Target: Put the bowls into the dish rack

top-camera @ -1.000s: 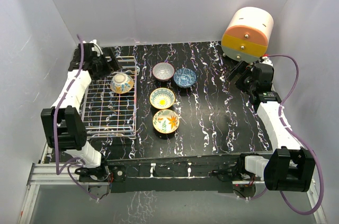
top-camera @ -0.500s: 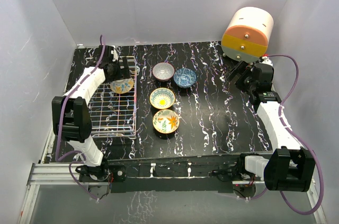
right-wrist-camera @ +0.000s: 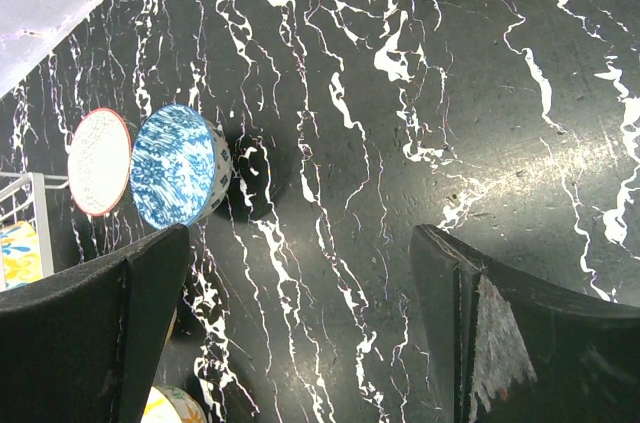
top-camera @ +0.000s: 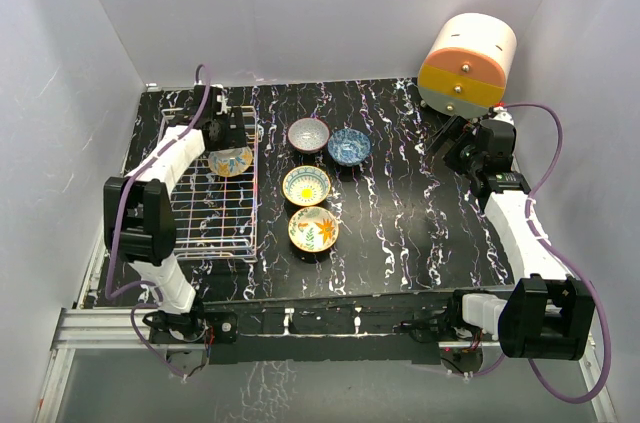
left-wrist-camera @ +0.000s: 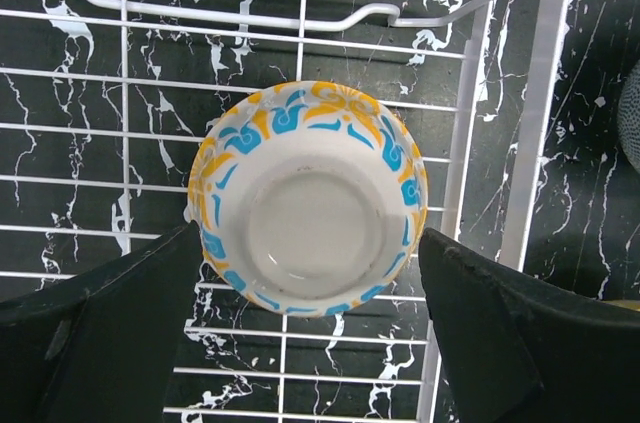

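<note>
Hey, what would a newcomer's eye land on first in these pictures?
The big cream, orange and yellow drum in the far right corner. Next, the upturned blue-and-yellow bowl in the dish rack on the left, straddled by the open left gripper, and four patterned bowls right of it.

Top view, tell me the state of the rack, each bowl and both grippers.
dish rack: holds one bowl.
patterned bowl: in the rack, upside down, base up.
grey bowl: upright on the table.
blue bowl: upright on the table.
yellow-rimmed bowl: upright on the table.
orange floral bowl: upright on the table.
left gripper: open, fingers either side of the patterned bowl.
right gripper: open, holding nothing.
</note>
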You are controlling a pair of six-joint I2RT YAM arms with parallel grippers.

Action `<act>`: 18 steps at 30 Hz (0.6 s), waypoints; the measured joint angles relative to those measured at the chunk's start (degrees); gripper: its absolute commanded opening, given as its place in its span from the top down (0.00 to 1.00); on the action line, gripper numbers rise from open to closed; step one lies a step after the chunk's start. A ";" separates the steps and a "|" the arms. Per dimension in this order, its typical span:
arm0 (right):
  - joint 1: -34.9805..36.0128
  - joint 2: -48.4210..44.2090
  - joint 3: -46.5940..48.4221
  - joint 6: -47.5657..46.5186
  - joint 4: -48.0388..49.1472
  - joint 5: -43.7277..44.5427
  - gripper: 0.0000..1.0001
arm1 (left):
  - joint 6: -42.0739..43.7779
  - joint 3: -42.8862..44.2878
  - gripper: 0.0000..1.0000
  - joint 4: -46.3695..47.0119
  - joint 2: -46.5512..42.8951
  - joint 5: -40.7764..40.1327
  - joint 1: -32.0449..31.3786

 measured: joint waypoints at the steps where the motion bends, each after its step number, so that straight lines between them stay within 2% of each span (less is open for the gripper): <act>1: 0.00 0.00 0.00 -0.02 0.04 0.00 0.04 | 0.04 0.11 0.14 0.20 0.52 0.02 -0.02; 6: 0.00 0.00 0.00 -0.02 0.04 0.00 0.04 | 0.26 0.44 0.18 1.42 3.06 0.17 -0.07; 11: 0.00 0.02 -0.02 -0.02 0.04 0.02 0.04 | 0.42 0.74 0.30 2.40 3.21 0.20 -0.20; 16: 0.00 0.09 -0.11 0.00 0.17 0.00 0.04 | 0.74 1.14 0.35 2.54 3.21 -0.39 -0.63; 18: 0.00 0.11 -0.11 -0.02 0.20 0.00 0.04 | 0.83 1.18 0.42 2.38 3.21 -0.90 -0.85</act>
